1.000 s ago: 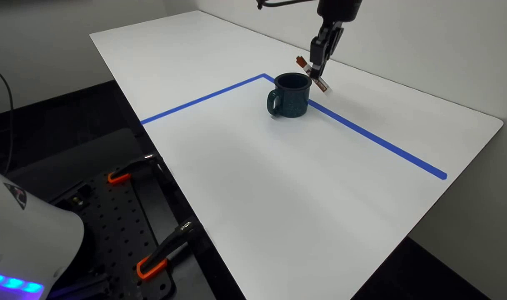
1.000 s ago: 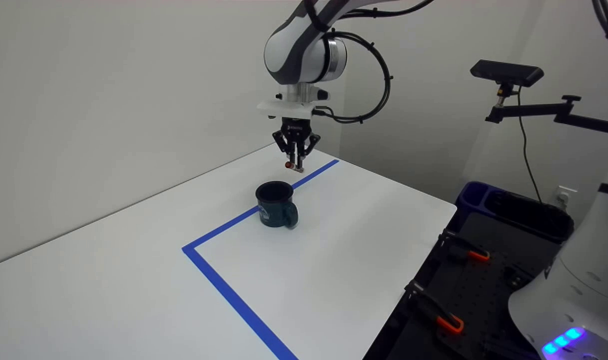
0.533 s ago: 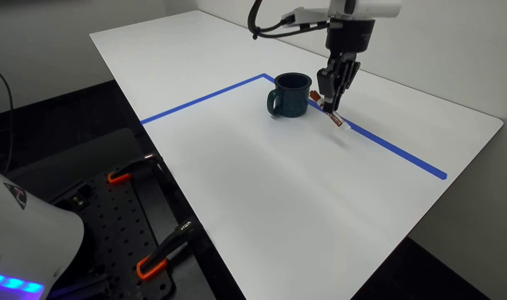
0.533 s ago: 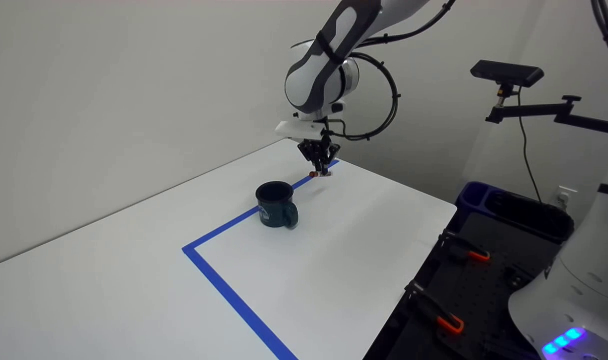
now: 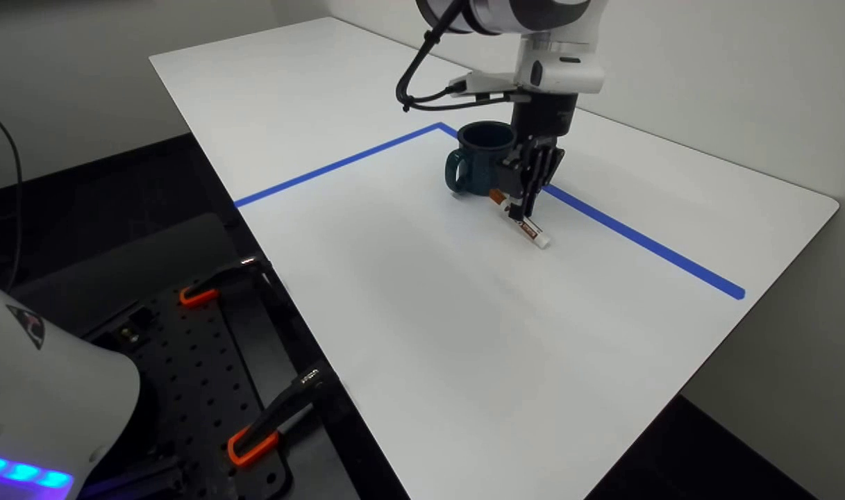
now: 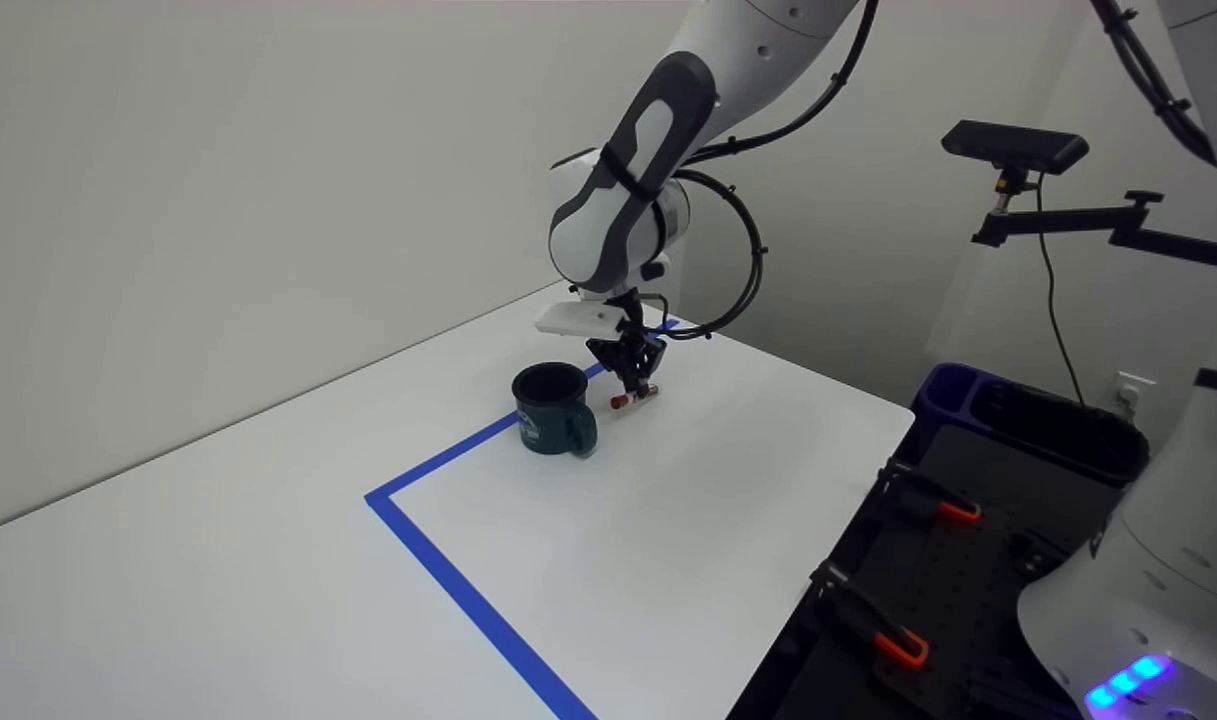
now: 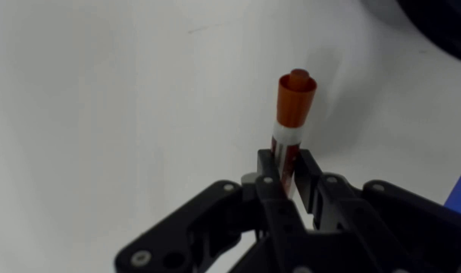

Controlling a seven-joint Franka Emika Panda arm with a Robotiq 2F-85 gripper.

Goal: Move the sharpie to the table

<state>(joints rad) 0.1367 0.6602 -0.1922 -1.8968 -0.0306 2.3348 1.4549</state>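
The sharpie [image 5: 535, 233] has an orange-brown cap, a white and dark red body and a white end. My gripper [image 7: 285, 163] is shut on its middle in the wrist view, with the sharpie's cap [image 7: 295, 102] pointing away from the fingers. In both exterior views the gripper [image 5: 520, 208] [image 6: 642, 387] holds the sharpie [image 6: 623, 400] low over the white table [image 5: 422, 292], beside the dark mug. I cannot tell whether the sharpie touches the table. The sharpie's middle is partly hidden by the fingers.
The dark blue-green mug [image 5: 478, 167] [image 6: 551, 418] stands upright close to the sharpie's cap end; its rim shows in the wrist view [image 7: 448, 28]. Blue tape [image 5: 637, 239] forms an angle on the table. Orange-tipped clamps [image 5: 252, 448] sit near the robot's base. A wall runs along the table's far edge.
My gripper has come down with the sharpie held in it and is now on the robot's side of the tape, near the mug. The mug has not moved.
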